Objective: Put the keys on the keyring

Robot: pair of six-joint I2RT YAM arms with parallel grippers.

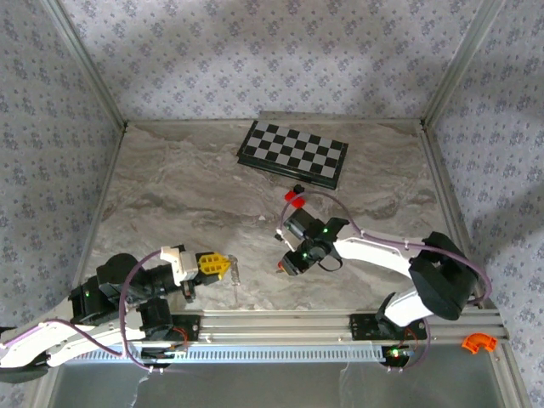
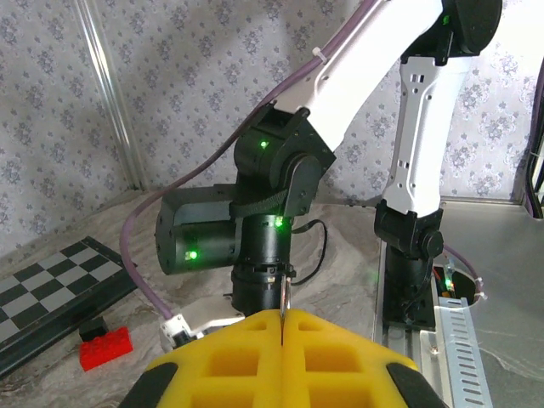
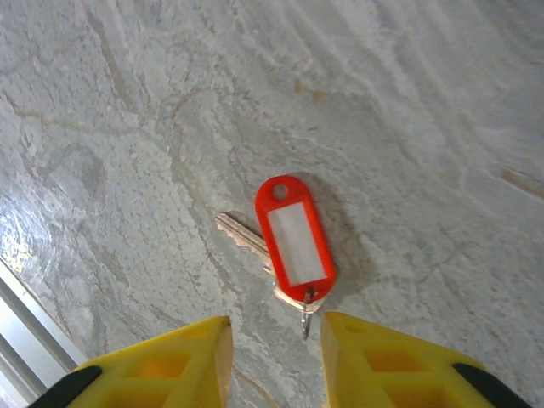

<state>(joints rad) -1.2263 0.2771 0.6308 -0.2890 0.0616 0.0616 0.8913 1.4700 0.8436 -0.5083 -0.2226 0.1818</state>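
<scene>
The left gripper (image 1: 226,264) is seen at the lower left of the top view, reaching toward the middle of the marbled table (image 1: 170,195); its yellow fingers (image 2: 229,361) are pressed flat together in the left wrist view, and a thin pale strand, taken here for the keyring (image 2: 282,299), is pinched upright in the seam between them. In the top view the same strand (image 1: 235,274) is seen just past the fingertips, hanging down toward the table.

The right gripper (image 1: 282,265) is held just right of the centre of the top view, pointed down at the table; in the right wrist view its yellow fingers (image 3: 170,361) are spread apart at the bottom edge, and nothing is gripped between them. The key (image 3: 293,242) is found in the middle of that view, lying flat on the table just above the fingertips. Its red-orange tag is laid over a silvery blade that points to the upper left, and a small wire loop at its lower end falls in the gap, close to the finger on the right of the frame; whether it touches that finger cannot be told.

A chessboard (image 1: 293,153) is set at the upper centre of the top view; a red block (image 1: 295,199) with a black piece on it lies just below the board, beside the right arm (image 1: 382,255).
</scene>
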